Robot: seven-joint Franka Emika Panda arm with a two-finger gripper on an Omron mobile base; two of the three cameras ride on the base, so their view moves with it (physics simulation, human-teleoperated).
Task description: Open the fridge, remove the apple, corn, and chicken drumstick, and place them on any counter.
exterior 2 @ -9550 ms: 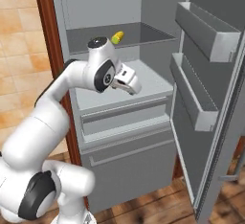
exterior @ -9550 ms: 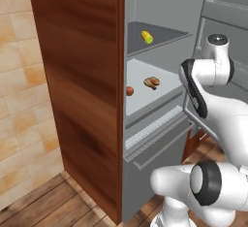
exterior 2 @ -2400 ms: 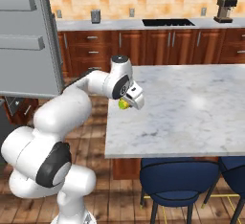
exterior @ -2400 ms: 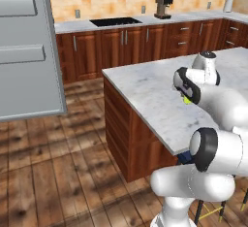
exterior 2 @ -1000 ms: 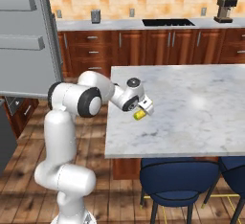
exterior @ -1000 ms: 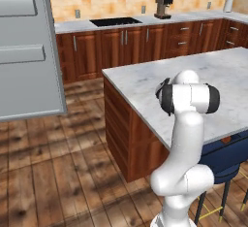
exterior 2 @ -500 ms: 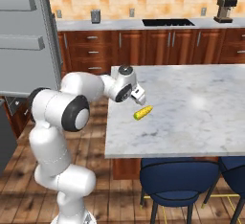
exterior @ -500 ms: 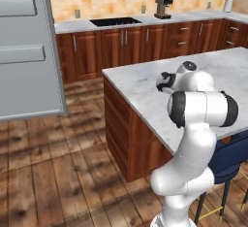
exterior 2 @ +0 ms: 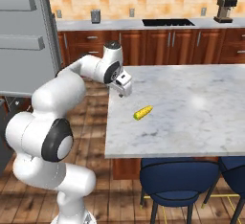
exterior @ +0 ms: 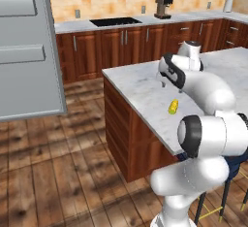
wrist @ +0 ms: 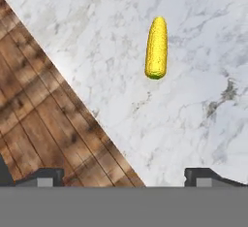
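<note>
In the left base view, we see the white arm rise from the lower right, bend at a dark elbow joint and reach forward over the marble counter (exterior: 140, 88). The end effector (exterior: 163, 79) hangs above the slab, pointing down; from here we cannot tell how far its fingers stand apart. The corn (exterior: 173, 106) lies flat on the counter, near the end effector and farther in from the edge. The grey fridge (exterior: 29, 51) door stands well off to its left.

In the right base view, the arm arches from the lower left, its end effector (exterior 2: 124, 88) tilted down over the counter's (exterior 2: 201, 113) left edge. The corn (exterior 2: 143, 112) rests just right of it, apart from the fingers.

In the hand view, the fingertips (wrist: 46, 176) sit spread wide, holding nothing. The corn (wrist: 157, 48) lies ahead of them on marble, beyond the gap.
</note>
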